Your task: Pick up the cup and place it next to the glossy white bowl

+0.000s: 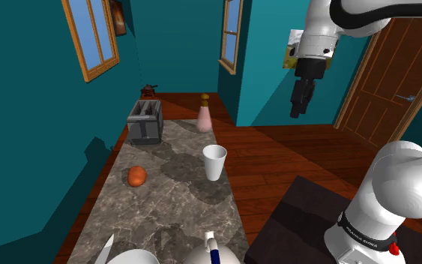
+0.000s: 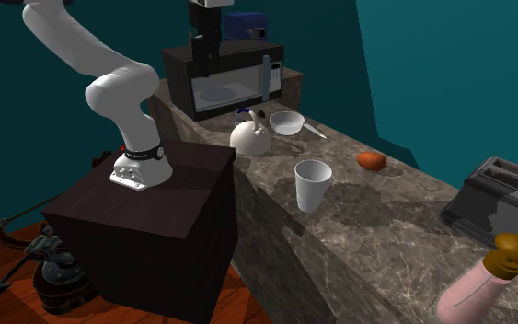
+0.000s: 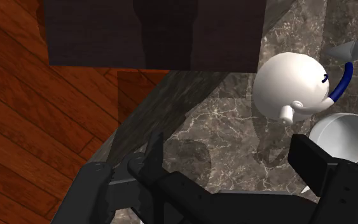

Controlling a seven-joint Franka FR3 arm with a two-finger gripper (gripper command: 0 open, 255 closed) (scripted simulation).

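hanging high above the stand end of the desk with the tool spread wide and clasping nothing, well clear of everything below. looking down along the fingers in the wrist view onto the white kettle and the glossy white bowl, just beside each other, and onto a corner of the dark stand. finding the white cup elsewhere: upright on the stone-patterned desk, mouth up, long axis vertical, well apart from the tool and far below it, down and toward the shoulder view's left. standing by itself there, with an orange round thing near on one side and a toaster and pink bottle farther along. in the second exterior view, sitting between the kettle end and the toaster end, closer to the desk's front edge than the bowl. judging the step as the approach, with no grasp made yet: calls for travel away from the kettle and bowl, along the desk toward the toaster, then a straight descent to straddle the cup's wall from both sides. probably needs no wrist turn, given a round cup. risks tipping a tall, light cup with a one-sided touch. afterwards, likely a short carry back toward the bowl, with the kettle close enough to crowd the landing spot.
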